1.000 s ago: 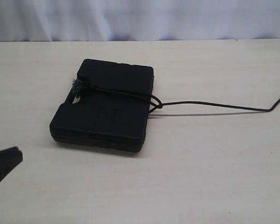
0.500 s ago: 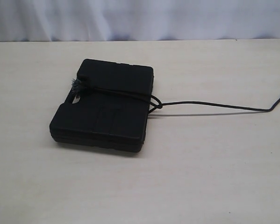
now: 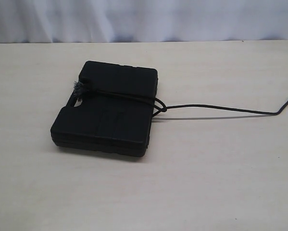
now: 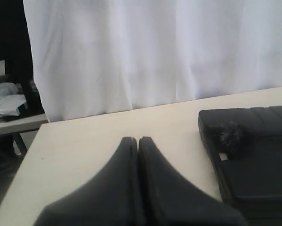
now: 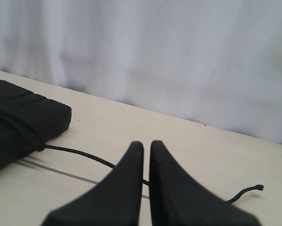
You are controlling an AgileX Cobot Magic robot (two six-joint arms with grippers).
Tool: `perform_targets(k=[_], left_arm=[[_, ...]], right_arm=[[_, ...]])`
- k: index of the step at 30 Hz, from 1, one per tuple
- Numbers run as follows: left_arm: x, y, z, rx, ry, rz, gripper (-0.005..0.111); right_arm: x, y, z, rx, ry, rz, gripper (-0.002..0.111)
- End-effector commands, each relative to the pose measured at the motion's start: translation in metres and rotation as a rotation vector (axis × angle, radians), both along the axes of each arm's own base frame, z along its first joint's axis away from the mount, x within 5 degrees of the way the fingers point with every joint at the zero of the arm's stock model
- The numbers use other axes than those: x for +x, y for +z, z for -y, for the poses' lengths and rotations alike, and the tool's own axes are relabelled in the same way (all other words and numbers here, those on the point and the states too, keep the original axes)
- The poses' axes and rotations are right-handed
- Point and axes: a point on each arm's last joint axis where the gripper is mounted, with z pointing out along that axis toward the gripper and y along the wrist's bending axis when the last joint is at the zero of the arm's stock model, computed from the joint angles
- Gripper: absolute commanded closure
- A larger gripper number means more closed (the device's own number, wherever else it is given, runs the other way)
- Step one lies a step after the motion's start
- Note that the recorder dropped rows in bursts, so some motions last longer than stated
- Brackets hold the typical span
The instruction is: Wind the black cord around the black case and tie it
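One black cord [image 3: 216,108] crosses the top of the black case [image 3: 105,125] in a single band. It runs from a frayed tuft at the handle slot on the left side to a knot at the right edge. From that knot the free length trails right across the surface [image 3: 206,173], bends upward near the frame edge and leaves the exterior view. The case lies flat, left of centre on the surface, lid ridges up.

Left pincer [image 4: 134,140]: fingertips pressed together, nothing between them. It is held above bare surface, apart from the case [image 4: 253,179], and faces the side bearing the tuft of the cord [image 4: 231,136].

Right pincer [image 5: 145,143]: closed to a hairline slit, gripping nothing. The cord [image 5: 79,154] passes behind it in the right wrist view and ends just beyond. Whether it touches the pincer cannot be told. The case [image 5: 18,122] sits well off to one side.

Neither pincer appears in the exterior view. A white curtain [image 3: 144,19] backs the surface.
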Motion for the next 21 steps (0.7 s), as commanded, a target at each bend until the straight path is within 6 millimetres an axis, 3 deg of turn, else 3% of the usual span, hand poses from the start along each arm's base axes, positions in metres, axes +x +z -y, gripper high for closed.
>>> perform_targets(k=[1,6,21], left_arm=[[-0.0002,0.0011,-0.0010,0.128,0.002,0.005,0.107],[-0.0002,0.0011,-0.0011,0.131,0.002,0.005,0.107],[-0.0002,0.0011,-0.0011,0.131,0.002,0.005,0.107]], right_arm=[[0.0000,0.0011,0.0017,0.026,-0.033,0.020,0.104],[0.0001,0.0015,0.0037,0.105,-0.077,0.017,0.104],[0.0002,0.0005,0.0081,0.066,-0.150,0.012,0.104]])
